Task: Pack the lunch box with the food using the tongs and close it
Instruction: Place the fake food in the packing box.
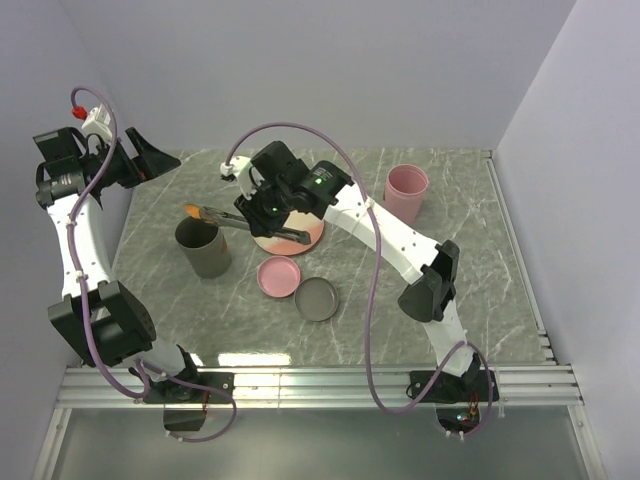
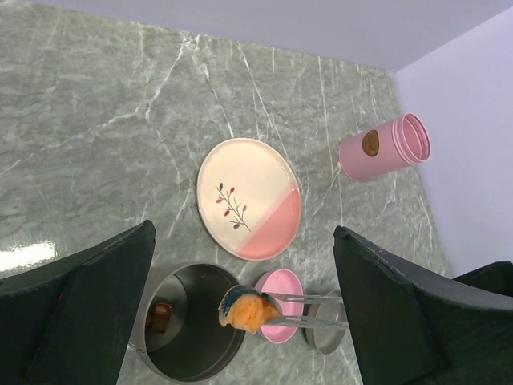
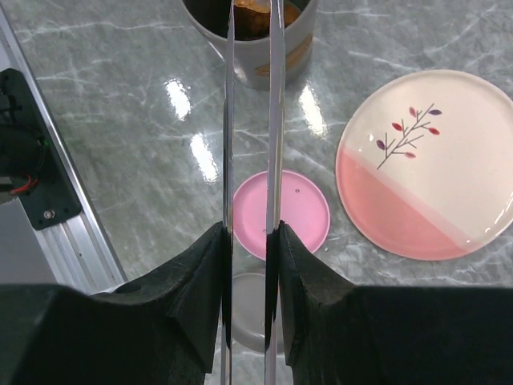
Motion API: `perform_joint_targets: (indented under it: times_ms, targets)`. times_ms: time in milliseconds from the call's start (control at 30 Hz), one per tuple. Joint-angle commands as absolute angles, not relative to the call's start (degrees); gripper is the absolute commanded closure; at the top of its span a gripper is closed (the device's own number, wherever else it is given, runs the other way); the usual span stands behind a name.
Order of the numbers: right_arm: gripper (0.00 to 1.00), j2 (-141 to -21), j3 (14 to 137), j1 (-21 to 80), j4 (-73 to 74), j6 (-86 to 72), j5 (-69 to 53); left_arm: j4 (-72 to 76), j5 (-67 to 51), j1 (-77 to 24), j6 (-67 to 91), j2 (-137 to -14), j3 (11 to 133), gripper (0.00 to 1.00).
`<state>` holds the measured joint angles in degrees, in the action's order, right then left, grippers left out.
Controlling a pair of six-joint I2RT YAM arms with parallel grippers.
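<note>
Nearest the right wrist camera, the right gripper (image 3: 250, 269) clamps both arms of the tongs (image 3: 229, 120), squeezing them so their tips hold an orange chunk of food (image 3: 255, 14) over the grey lunch box (image 3: 276, 60), ready to drop in. From the left wrist, the left gripper (image 2: 242, 241) hangs wide apart and empty, probably parked high out of the way; the plate (image 2: 248, 172) is bare, and one piece lies in the box. From above, the grey lid (image 1: 317, 298) lies near the box, within reach for closing.
</note>
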<state>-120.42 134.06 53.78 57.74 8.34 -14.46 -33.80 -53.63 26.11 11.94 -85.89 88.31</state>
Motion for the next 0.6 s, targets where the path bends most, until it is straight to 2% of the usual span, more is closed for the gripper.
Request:
perform_joint_targets:
  times_ms: [0,333,567]
  targets:
    - [0.68,-120.85,137.20,54.84,55.11,7.56,-14.50,-32.52,-55.72,26.63,12.39,-85.08,89.38,0.01]
    - [0.66,-122.60,136.93,55.20,54.14,7.12,-14.94,-33.57,-56.16,27.42,10.99,-84.29,88.60,0.01]
    - [0.58,-122.70,136.50,55.46,54.32,7.29,-14.68,-34.01,-56.42,27.60,10.37,-84.11,88.06,0.01]
